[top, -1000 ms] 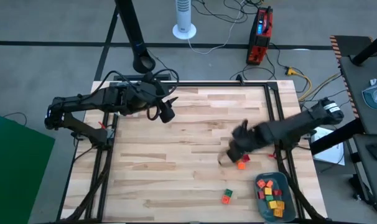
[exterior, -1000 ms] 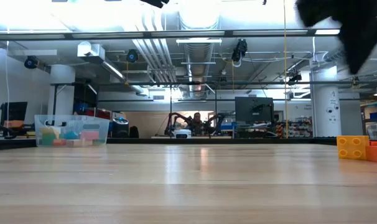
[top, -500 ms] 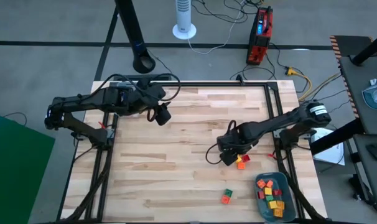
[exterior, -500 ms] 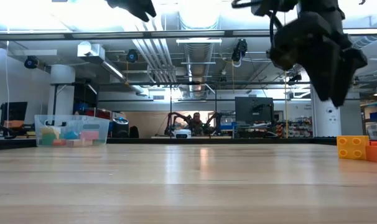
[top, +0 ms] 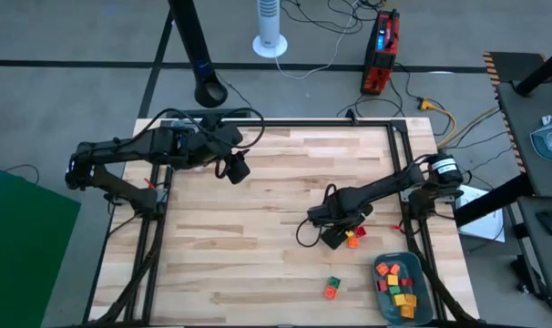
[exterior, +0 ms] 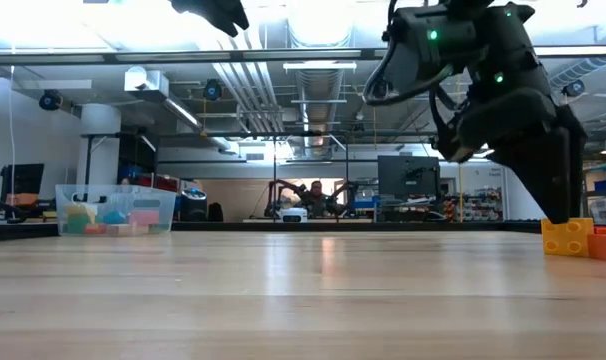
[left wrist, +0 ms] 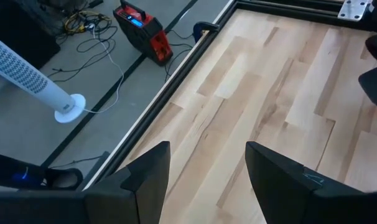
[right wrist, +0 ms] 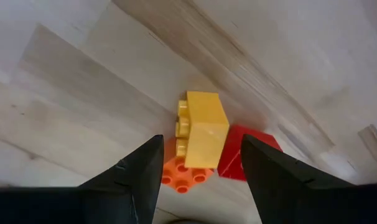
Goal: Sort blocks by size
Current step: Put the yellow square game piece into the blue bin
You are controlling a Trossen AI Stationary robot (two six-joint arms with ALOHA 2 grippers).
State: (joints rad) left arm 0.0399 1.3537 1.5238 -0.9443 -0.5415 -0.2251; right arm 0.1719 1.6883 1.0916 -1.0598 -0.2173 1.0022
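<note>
A yellow block (right wrist: 202, 130) stands on the table against an orange block (right wrist: 187, 172) and a red block (right wrist: 247, 152); the group also shows in the high view (top: 353, 239). My right gripper (right wrist: 201, 142) is open just above it, one finger on either side of the yellow block, touching nothing. In the low view the gripper (exterior: 558, 205) hangs right over the yellow block (exterior: 565, 237). A green and a red block (top: 332, 289) lie nearer the front edge. My left gripper (top: 235, 169) waits open and empty above the far left of the table.
A grey-blue tray (top: 385, 305) with several blocks sits at the near right corner. A clear plastic box (exterior: 115, 212) with blocks stands at the far left in the low view. Bare wood lies across the table's middle and left.
My right gripper has come down and toward the near left, from well above the table to just over the yellow, orange and red blocks, tipping to point down at them. My left gripper has drawn back slightly toward the left. The blocks have not moved.
</note>
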